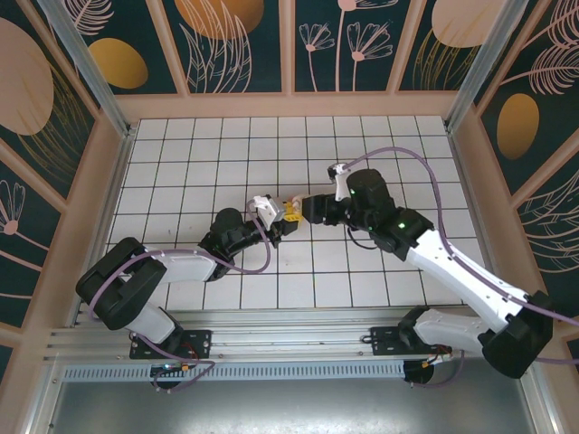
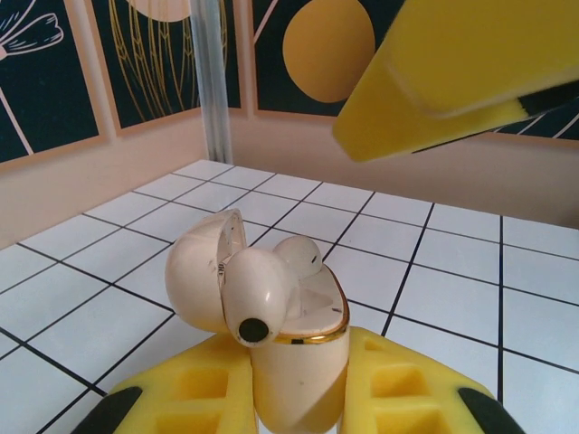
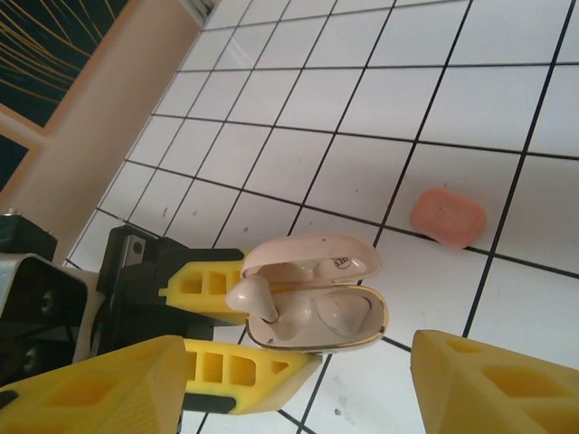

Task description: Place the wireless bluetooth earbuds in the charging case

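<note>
My left gripper (image 2: pixel 298 366) is shut on the body of the charging case (image 2: pixel 303 375), a pale cream-pink case with a gold rim that it holds upright. The hinged lid (image 2: pixel 201 271) stands open. One earbud (image 3: pixel 342 312) sits down in its well. The other earbud (image 2: pixel 256 294) leans at the left well, its dark-holed end sticking out over the rim. My right gripper (image 3: pixel 298 389) hangs just above the case, open, with nothing between its yellow fingers (image 3: pixel 493 380). In the top view the two grippers meet at the case (image 1: pixel 290 209) mid-table.
A small salmon-pink rounded object (image 3: pixel 448 217) lies closed on a white tile beyond the case. Pale walls (image 2: pixel 109 172) border the tiled floor, and a metal post (image 2: pixel 213 81) stands in the far corner.
</note>
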